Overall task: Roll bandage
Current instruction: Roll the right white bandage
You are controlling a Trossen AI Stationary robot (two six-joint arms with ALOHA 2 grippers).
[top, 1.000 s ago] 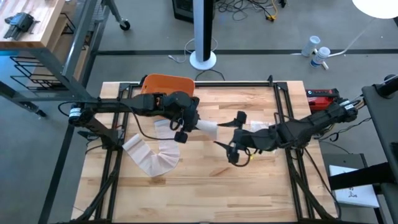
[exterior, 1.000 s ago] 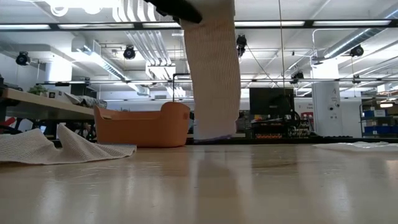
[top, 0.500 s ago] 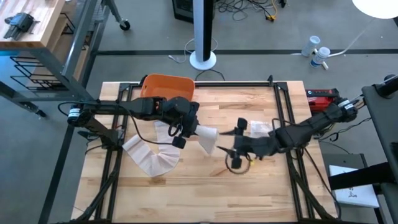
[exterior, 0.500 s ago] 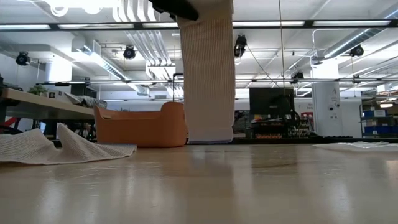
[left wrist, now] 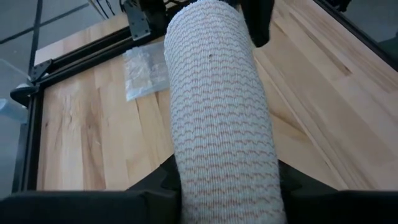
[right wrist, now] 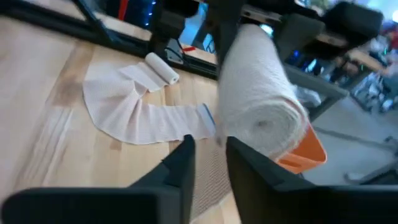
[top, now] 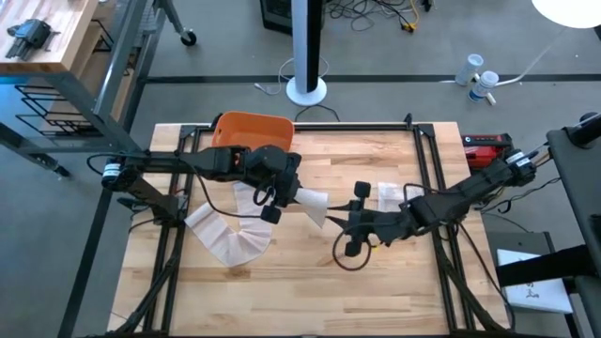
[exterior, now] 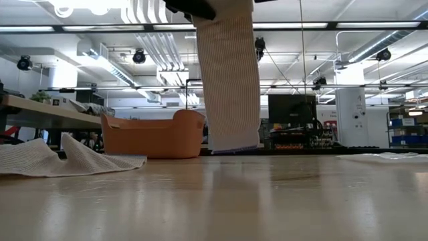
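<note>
Bandage (top: pixel 313 204) clamped in left pincer (top: pixel 274 195) over wood table (top: pixel 376 272); right pincer (top: pixel 351 222) apart.

White bandage (left wrist: pixel 217 118) with a fine ribbed knit faintly flecked pink; orange basket (top: pixel 250 130); pale striped wooden table (top: pixel 376 282); red box (top: pixel 486 144) beside black frame.

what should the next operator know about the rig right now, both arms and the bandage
Left gripper: jaws shut on the bandage roll, held above the table mid-board.
Right gripper: jaws slightly apart just beside the roll's free end, not gripping.
Another loose bandage lies fanned out on the left; orange bin at the back; a clear wrapper lies by the right arm.
Done: part rolled. Left: wind in the tail.
</note>
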